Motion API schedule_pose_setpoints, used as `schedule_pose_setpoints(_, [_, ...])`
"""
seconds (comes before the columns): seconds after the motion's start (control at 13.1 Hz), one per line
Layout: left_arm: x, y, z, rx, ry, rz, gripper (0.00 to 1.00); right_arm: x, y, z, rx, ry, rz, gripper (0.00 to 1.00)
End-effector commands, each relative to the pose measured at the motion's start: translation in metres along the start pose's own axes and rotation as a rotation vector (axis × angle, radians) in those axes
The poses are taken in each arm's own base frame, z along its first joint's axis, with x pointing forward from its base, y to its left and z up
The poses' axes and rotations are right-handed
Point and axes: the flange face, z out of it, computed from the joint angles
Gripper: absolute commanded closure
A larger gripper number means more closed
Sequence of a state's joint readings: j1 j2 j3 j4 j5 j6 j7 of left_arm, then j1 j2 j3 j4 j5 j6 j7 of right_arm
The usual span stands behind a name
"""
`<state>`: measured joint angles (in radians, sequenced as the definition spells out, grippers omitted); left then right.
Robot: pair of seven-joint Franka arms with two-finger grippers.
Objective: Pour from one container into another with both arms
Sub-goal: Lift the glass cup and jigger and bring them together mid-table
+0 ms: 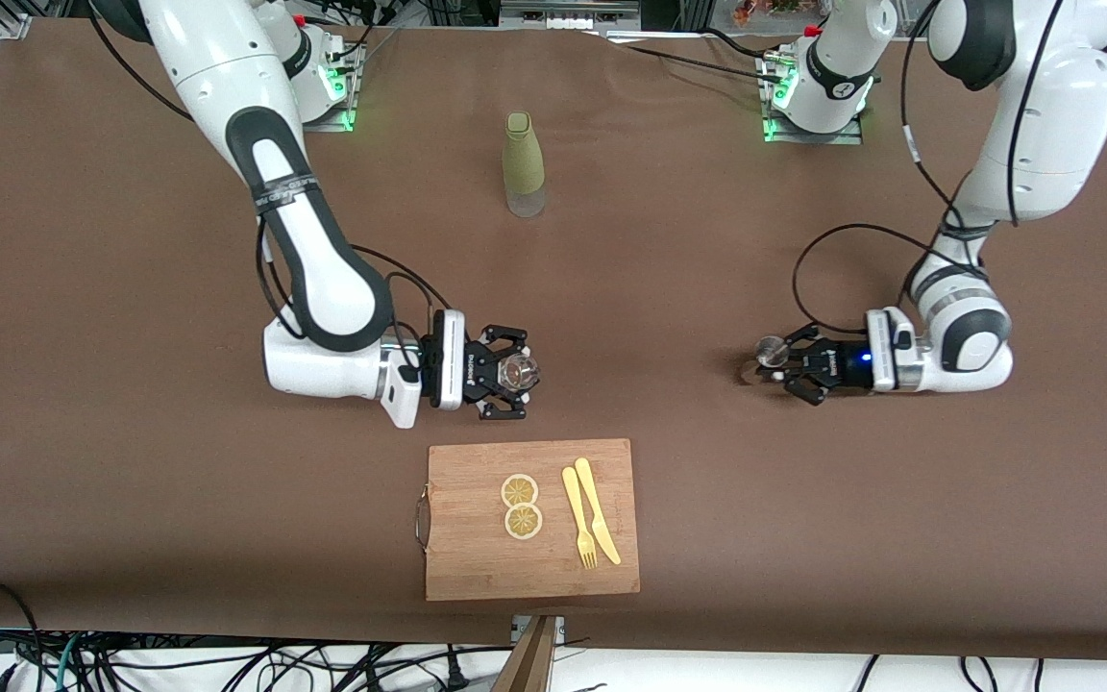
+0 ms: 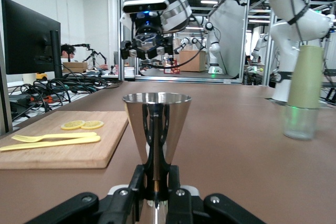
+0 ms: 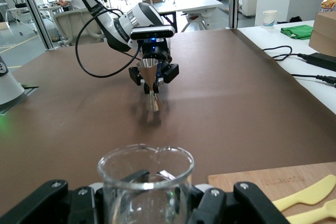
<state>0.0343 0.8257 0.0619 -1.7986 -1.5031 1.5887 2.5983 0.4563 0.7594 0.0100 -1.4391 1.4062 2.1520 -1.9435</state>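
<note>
A: What have your two arms got hold of right now?

B: Your right end effector (image 1: 512, 373) is clamped on a clear glass beaker (image 3: 145, 179), upright, held over the bench (image 1: 83, 288) just above the edge of the cutting board (image 1: 531, 519) that lies farthest from the front cam. Your left end effector (image 1: 782, 365) is closed on a steel measuring cup (image 2: 157, 129) (cone-shaped, mouth up, gripped at the narrow waist), low over the bench toward the left arm's end.

A: Are the two vessels close together?

B: No, well apart. In each wrist cam you see the other arm's end effector facing it across bare brown bench. The beaker sits higher off the surface than the cup; whether the cup's base touches the bench I can't tell.

A: And what else is around them?

B: The board lies flat, nearer the front cam than both end effectors, w/ a metal handle on the edge toward the right arm's end. On it: two lemon slices (image 1: 521, 506) touching each other, and beside them a yellow fork (image 1: 578, 519) and yellow knife (image 1: 598, 509) lying side by side. A bottle (image 1: 524, 165) w/ an olive-green sleeve and clear base stands upright, farther from the front cam than everything else, roughly between the two arm bases.
</note>
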Motion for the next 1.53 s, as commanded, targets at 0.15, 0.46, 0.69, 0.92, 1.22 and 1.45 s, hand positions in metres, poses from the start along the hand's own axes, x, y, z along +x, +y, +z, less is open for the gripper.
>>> schedule_pose_setpoints(0.15, [0.007, 0.004, 0.093, 0.080, -0.008, -0.022, 1.00, 0.028, -0.015, 0.016, -0.026, -0.109, 0.018, 1.00])
schedule_pose_setpoints(0.46, [0.011, 0.012, 0.157, 0.146, -0.026, -0.062, 1.00, 0.040, -0.027, 0.034, -0.042, -0.183, 0.033, 1.00])
schedule_pose_setpoints(0.69, [0.013, 0.016, 0.184, 0.157, -0.069, -0.063, 1.00, 0.046, -0.037, 0.048, -0.048, -0.211, 0.036, 1.00])
schedule_pose_setpoints(0.92, [0.016, 0.023, 0.204, 0.148, -0.072, -0.079, 1.00, 0.050, -0.044, 0.057, -0.037, -0.248, 0.033, 1.00])
schedule_pose_setpoints(1.22, [0.017, 0.028, 0.217, 0.155, -0.057, -0.097, 1.00, 0.051, -0.047, 0.060, -0.032, -0.280, 0.040, 1.00])
schedule_pose_setpoints(1.45, [0.017, 0.031, 0.222, 0.149, -0.056, -0.097, 1.00, 0.052, -0.049, 0.064, -0.021, -0.318, 0.004, 1.00])
